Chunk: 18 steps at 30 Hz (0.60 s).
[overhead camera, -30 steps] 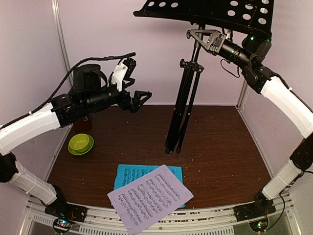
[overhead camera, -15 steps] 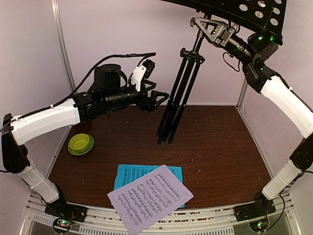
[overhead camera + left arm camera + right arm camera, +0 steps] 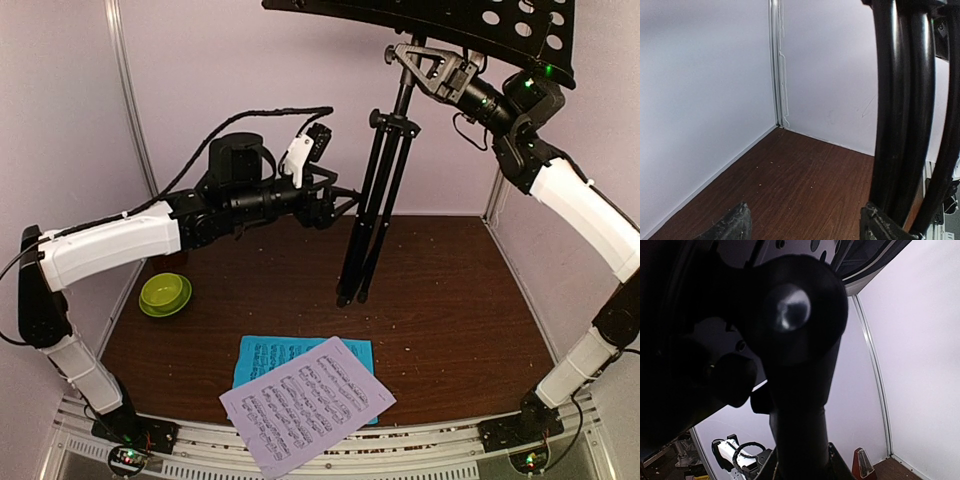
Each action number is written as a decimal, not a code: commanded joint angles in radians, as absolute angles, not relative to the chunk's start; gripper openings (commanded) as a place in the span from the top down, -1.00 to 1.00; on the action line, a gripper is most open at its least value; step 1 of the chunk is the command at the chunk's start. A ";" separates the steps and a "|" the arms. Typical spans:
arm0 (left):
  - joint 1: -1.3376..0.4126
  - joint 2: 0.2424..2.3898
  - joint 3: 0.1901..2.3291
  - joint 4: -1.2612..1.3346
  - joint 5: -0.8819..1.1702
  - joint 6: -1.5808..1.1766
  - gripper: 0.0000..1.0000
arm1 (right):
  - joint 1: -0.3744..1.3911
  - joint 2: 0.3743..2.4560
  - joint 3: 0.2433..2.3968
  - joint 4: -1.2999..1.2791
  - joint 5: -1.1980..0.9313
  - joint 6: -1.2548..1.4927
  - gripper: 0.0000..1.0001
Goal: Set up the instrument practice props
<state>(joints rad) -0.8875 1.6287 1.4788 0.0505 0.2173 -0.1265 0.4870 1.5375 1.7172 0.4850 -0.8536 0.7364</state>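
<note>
Brown table (image 3: 450,330) in a white-walled booth, with the stand (image 3: 378,200) held upright at its middle.
Nearest, the white sheet (image 3: 307,403) lies partly over the cyan sheet (image 3: 262,352) at the front edge, and a green bowl (image 3: 165,293) sits further back on the left. The stand's legs are folded, and the right gripper (image 3: 408,62) is closed on its post just under the desk. The left gripper (image 3: 345,203) is spread wide and empty, just beside the legs. The metronome (image 3: 863,463) stands on the table by a wall.
</note>
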 commanded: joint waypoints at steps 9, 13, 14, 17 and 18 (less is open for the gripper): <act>-0.903 1.551 1.429 0.124 0.295 -0.137 -0.55 | 0.493 1.451 1.740 0.575 -0.777 0.676 1.00; -0.916 1.591 1.473 0.115 0.314 -0.133 -0.53 | 0.496 1.453 1.737 0.574 -0.766 0.676 1.00; -0.919 1.601 1.481 0.110 0.312 -0.131 -0.52 | 0.497 1.453 1.735 0.572 -0.764 0.677 1.00; -0.926 1.624 1.496 0.102 0.293 -0.125 -0.49 | 0.501 1.448 1.732 0.562 -0.758 0.672 1.00; -0.927 1.630 1.501 0.103 0.287 -0.122 -0.48 | 0.504 1.447 1.731 0.559 -0.754 0.667 1.00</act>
